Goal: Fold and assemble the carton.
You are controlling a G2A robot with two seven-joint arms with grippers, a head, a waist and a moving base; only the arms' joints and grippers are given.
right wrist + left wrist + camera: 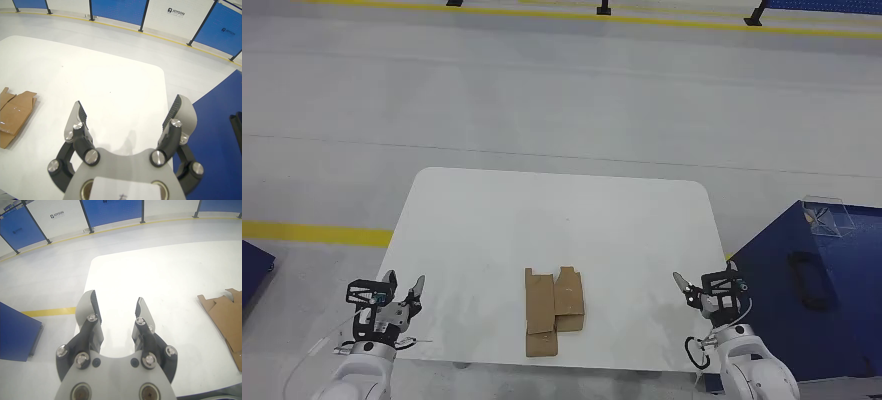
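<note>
A flat, unfolded brown carton (553, 310) lies near the front middle of the white table (562, 220). In the left wrist view the carton (225, 317) is off to one side, and in the right wrist view the carton (14, 113) is also off to the side. My left gripper (405, 288) hovers over the table's front left corner, open, with nothing between its fingers (95, 306). At the front right edge of the table, my right gripper (704, 282) is open wide and empty; its fingers (81, 113) are well apart from the carton.
A blue cabinet (817, 290) stands right of the table, close to my right gripper, with a clear holder (827, 215) on its far corner. Another blue object (15, 336) stands on the floor left of the table. Blue and white panels (132, 11) fence the room.
</note>
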